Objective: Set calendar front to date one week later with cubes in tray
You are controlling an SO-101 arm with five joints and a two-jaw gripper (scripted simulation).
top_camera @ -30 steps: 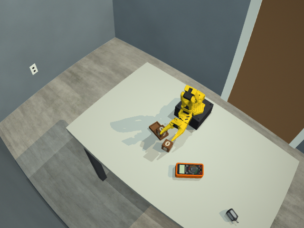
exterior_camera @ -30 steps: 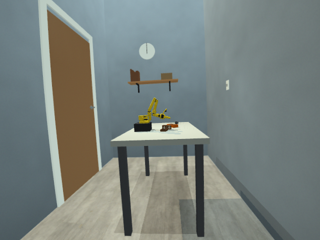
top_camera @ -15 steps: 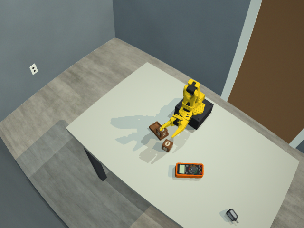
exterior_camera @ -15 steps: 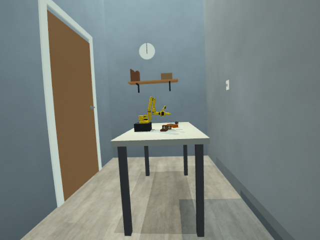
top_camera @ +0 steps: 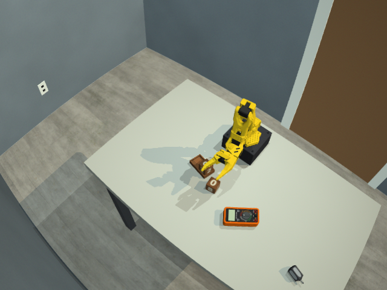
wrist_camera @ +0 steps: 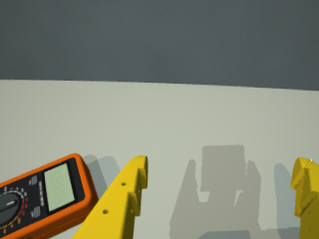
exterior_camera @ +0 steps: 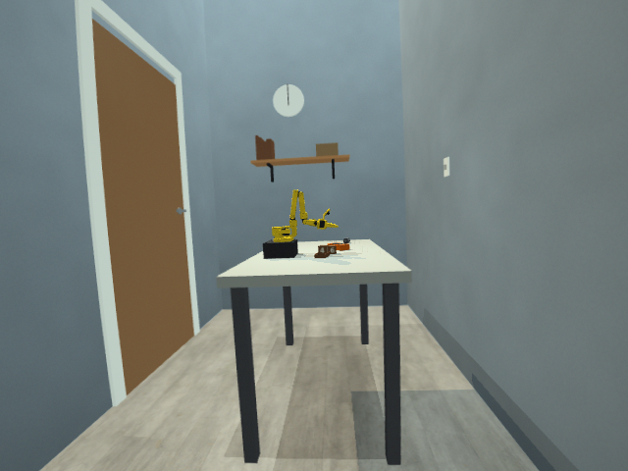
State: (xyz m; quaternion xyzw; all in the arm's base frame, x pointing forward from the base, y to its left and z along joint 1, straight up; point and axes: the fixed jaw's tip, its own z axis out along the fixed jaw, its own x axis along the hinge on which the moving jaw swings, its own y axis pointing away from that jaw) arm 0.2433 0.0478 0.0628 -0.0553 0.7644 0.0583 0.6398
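Note:
A brown cube (top_camera: pixel 213 185) (exterior_camera: pixel 332 249) sits on the table just outside the tray, with a white 0 on top; a side face reads 6 in the exterior view. The brown tray (top_camera: pixel 196 159) (exterior_camera: pixel 321 255) holds the other brown cube (top_camera: pixel 207 170) (exterior_camera: pixel 322 249) at its end nearer the loose cube; a 4 shows on one side in the exterior view. A finger partly covers it in the top view. My gripper (top_camera: pixel 210 174) (exterior_camera: pixel 333 218) (wrist_camera: pixel 222 159) is open and empty, raised well above the cubes. The month name and front digits are hidden; the wrist view shows neither cube.
An orange multimeter (top_camera: pixel 240 216) (exterior_camera: pixel 339 246) (wrist_camera: pixel 60 186) lies on the table beyond the loose cube. A small dark object (top_camera: pixel 295 273) (exterior_camera: pixel 346 240) lies near the table's far end. The black base block (top_camera: pixel 247 150) (exterior_camera: pixel 280 249) stands under the arm.

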